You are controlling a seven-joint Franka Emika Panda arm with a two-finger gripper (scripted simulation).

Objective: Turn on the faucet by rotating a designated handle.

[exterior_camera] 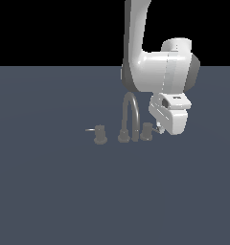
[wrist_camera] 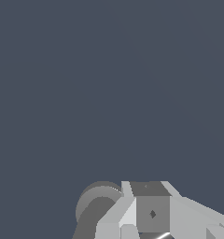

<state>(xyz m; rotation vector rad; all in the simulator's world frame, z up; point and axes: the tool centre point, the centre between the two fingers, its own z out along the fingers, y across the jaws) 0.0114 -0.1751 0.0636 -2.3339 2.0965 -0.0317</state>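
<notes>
The gripper (exterior_camera: 160, 129) hangs low beside the faucet (exterior_camera: 130, 117), its white hand hiding the fingers in the exterior view, and the wrist view crops them, so I can't tell whether they're apart or together. Just beside it, toward the exterior view's left, sits the handle (exterior_camera: 147, 131), the knob close to the spout, its thin lever pin (exterior_camera: 157, 131) poking out toward the gripper. I'd say the push has to come sideways against that pin. The twin knob (exterior_camera: 100, 134) stands well apart beyond the spout.
</notes>
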